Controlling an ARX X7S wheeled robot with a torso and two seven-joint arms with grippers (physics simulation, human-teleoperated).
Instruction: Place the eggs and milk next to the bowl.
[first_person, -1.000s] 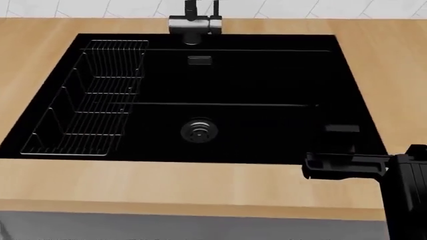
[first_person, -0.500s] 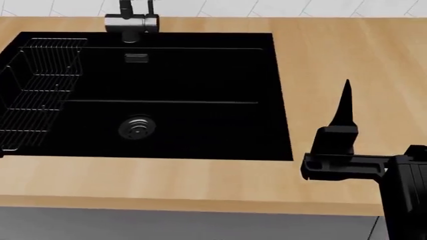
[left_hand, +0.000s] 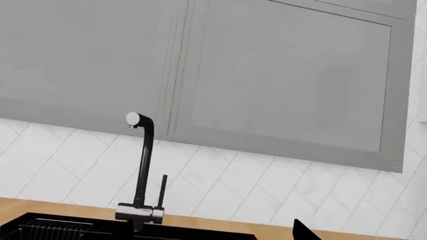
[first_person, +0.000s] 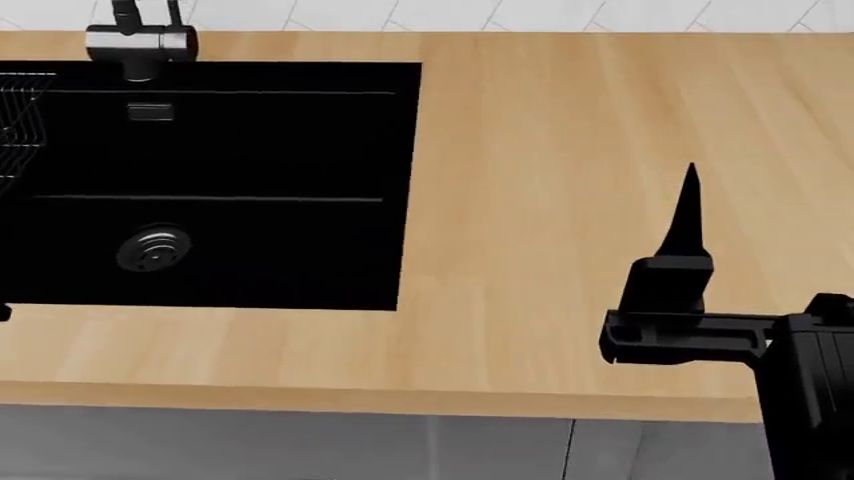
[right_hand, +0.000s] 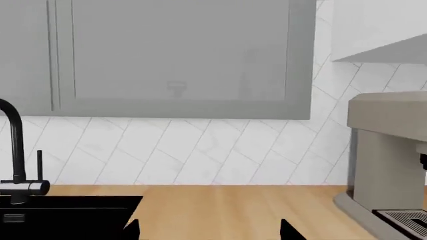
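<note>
Sliding leftward since half a second ago, the black sink (first_person: 214, 180) now fills only the head view's left side, with more bare wooden counter (first_person: 561, 180) showing.

Nearest, the right gripper (first_person: 681, 260) hangs over the counter's front right, one pointed finger visible; its two tips sit apart in the wrist view. Beyond stand the faucet (left_hand: 141, 170), white tiled wall (right_hand: 200, 150), grey cabinets (left_hand: 280, 75) and a coffee machine (right_hand: 387, 155). Left gripper: cannot tell. Eggs, milk and bowl appear in no view.
</note>
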